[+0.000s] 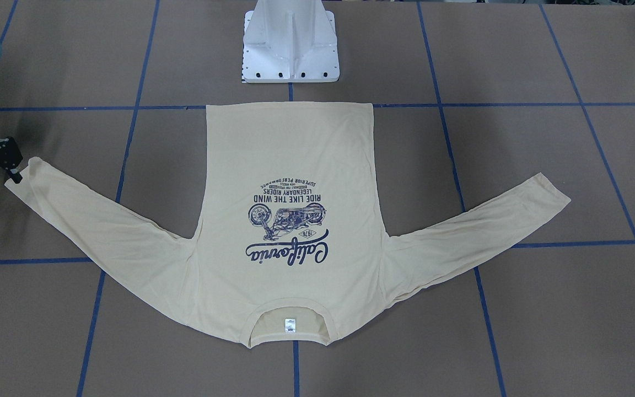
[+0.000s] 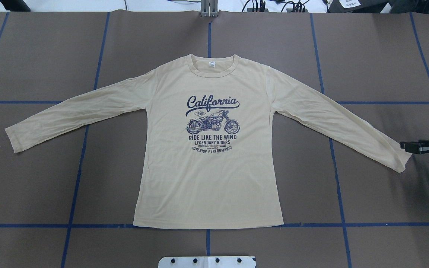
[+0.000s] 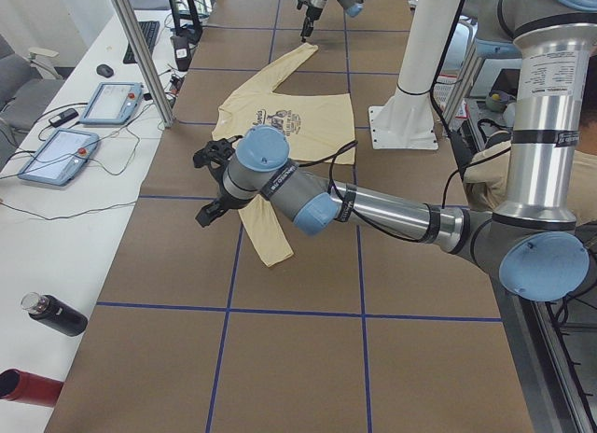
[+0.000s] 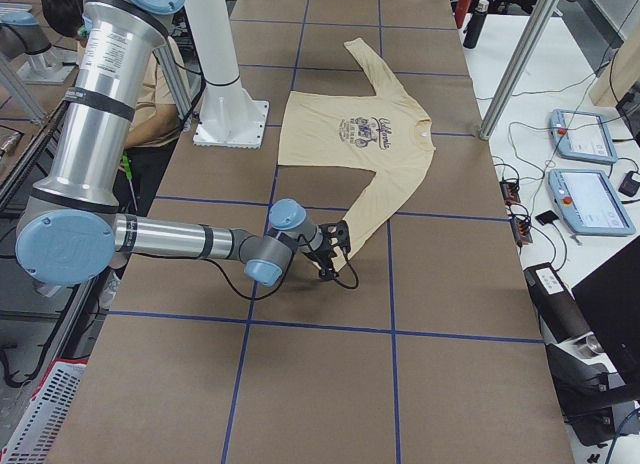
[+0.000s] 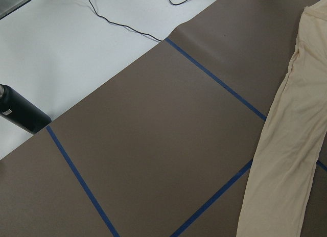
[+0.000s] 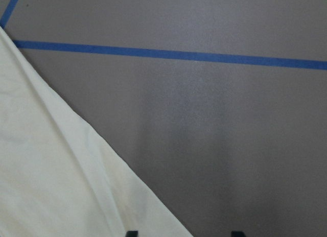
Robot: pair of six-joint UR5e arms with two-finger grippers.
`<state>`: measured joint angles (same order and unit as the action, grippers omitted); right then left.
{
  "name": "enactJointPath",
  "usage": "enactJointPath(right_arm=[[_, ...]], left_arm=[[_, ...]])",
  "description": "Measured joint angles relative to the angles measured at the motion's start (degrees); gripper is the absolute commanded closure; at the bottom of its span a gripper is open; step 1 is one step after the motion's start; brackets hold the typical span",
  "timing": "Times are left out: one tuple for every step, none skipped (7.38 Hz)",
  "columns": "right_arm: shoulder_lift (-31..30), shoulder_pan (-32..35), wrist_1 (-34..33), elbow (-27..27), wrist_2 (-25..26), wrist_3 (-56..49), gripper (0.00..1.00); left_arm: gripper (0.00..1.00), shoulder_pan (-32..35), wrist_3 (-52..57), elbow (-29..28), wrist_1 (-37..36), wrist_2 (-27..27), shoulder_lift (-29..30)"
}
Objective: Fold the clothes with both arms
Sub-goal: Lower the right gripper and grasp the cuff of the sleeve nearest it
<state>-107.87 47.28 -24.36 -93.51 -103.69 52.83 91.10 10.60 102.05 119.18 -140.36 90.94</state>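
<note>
The pale cream-yellow long-sleeved T-shirt [image 2: 207, 175] lies flat on the brown table with its print up and both sleeves spread out. Its neck label [image 2: 211, 63] is on the side far from the robot. My right gripper [image 2: 403, 146] is low at the right cuff [image 2: 399, 158]. It is open: two fingertips [image 6: 132, 233] stand apart, one over the sleeve's edge, with nothing between them. It also shows as the right gripper [image 1: 1, 179]. My left gripper [image 3: 209, 185] hovers beside the left sleeve [image 3: 266, 235]; it is wide open. That left sleeve [image 5: 286, 160] shows in the left wrist view.
The white pedestal base [image 1: 290, 49] stands just behind the shirt's hem. Blue tape lines [image 2: 80, 163] grid the table. A side table holds control tablets [image 3: 61, 155], a black bottle [image 3: 56, 314] and a red bottle [image 3: 19, 384]. A metal post [image 3: 140, 55] rises there. A person sits behind the robot [image 4: 150, 104].
</note>
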Motion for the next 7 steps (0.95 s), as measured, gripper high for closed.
enactJointPath(right_arm=[[-0.5, -1.4, 0.0, -0.1, 1.6, -0.2, 0.39], [-0.7, -2.6, 0.0, 0.0, 3.1, -0.2, 0.42], [-0.7, -3.5, 0.0, 0.0, 4.2, -0.3, 0.44], [-0.6, -4.0, -0.1, 0.1, 4.7, -0.3, 0.44], [-0.5, -4.3, -0.1, 0.2, 4.9, -0.3, 0.44], [-0.5, -4.5, -0.1, 0.2, 5.3, -0.3, 0.45], [-0.4, -4.8, -0.2, 0.3, 5.8, -0.3, 0.45]], left_arm=[[0.0, 0.0, 0.0, 0.0, 0.0, 0.0, -0.2], [0.0, 0.0, 0.1, 0.0, 0.1, 0.0, -0.6], [0.0, 0.0, 0.1, 0.0, 0.3, 0.0, -0.9], [0.0, 0.0, 0.1, 0.0, 0.4, 0.1, -1.0], [0.0, 0.0, 0.0, 0.0, 0.5, 0.1, -1.1], [0.0, 0.0, 0.0, 0.0, 0.5, 0.1, -1.1], [0.0, 0.0, 0.0, 0.0, 0.5, 0.1, -1.1]])
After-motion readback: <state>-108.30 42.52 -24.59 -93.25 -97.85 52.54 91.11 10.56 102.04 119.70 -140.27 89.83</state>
